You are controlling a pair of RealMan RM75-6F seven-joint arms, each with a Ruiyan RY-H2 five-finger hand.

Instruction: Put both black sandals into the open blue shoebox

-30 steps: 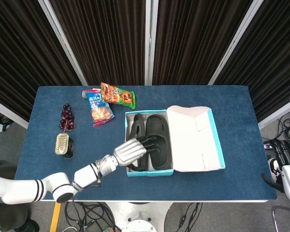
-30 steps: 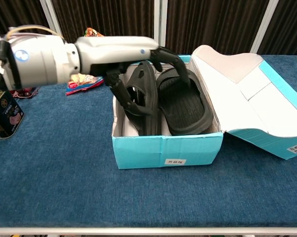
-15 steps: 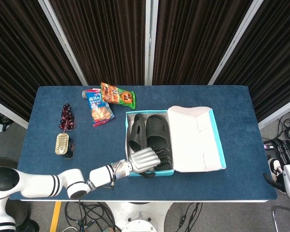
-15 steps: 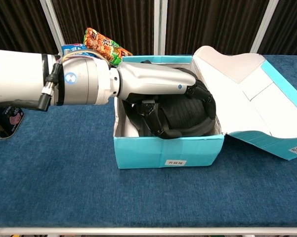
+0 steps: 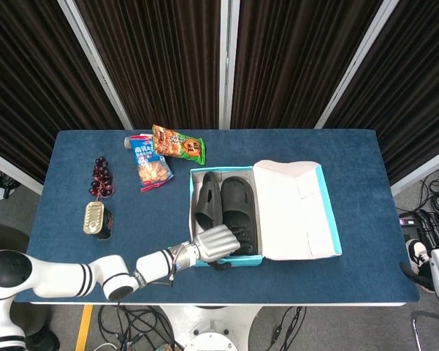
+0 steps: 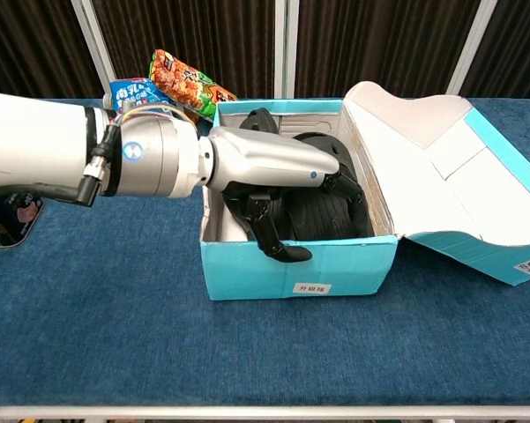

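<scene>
While the blue table (image 5: 73, 161) is carrying every item, the open blue shoebox (image 5: 329, 232) is sitting near its middle with its lid folded out to one side. The left hand (image 5: 216, 241) is hovering over the box's front wall, fingers spread and curling down, gripping nothing. Both black sandals (image 5: 238, 212) are lying side by side inside the box. The snack bags (image 5: 177, 144) are resting close to it, the can (image 5: 94, 217) and grapes (image 5: 101, 176) well apart from it.
</scene>
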